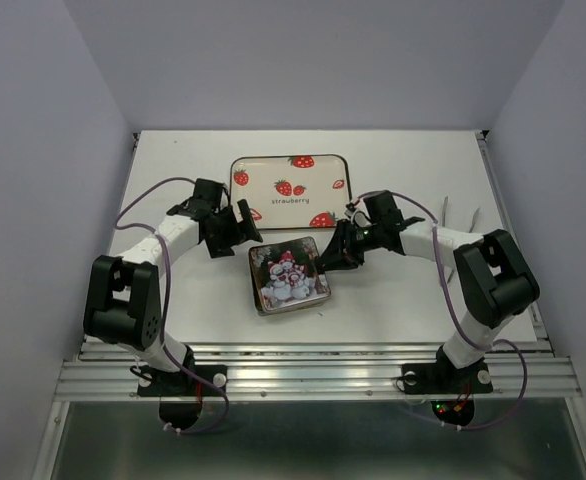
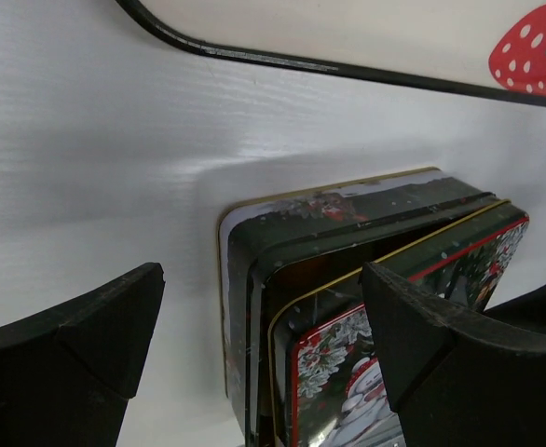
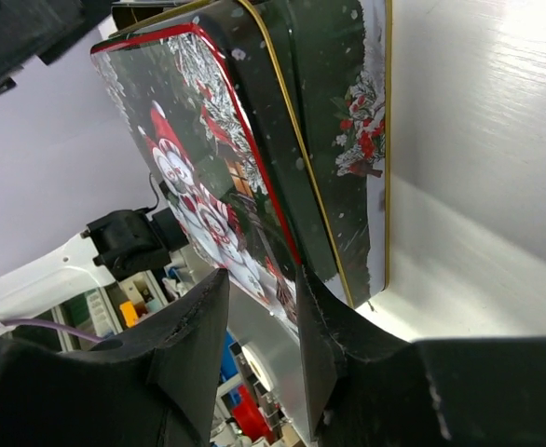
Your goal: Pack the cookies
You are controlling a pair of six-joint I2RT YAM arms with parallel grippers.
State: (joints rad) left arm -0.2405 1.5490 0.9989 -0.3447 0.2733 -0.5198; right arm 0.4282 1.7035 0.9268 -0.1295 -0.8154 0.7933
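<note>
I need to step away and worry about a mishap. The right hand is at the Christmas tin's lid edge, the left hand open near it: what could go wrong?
1. The right hand straddles only one edge of the lid; pulled from there, the lid may tilt and jam or slip free.
2. The left hand stands open at the tin, not gripping it, so the tin could slide on the table toward the strawberry tray.

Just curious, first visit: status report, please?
Left pincer open beside tin. Right pincer astride lid edge, grip unclear. No cookies in sight; tin lidded.
</note>
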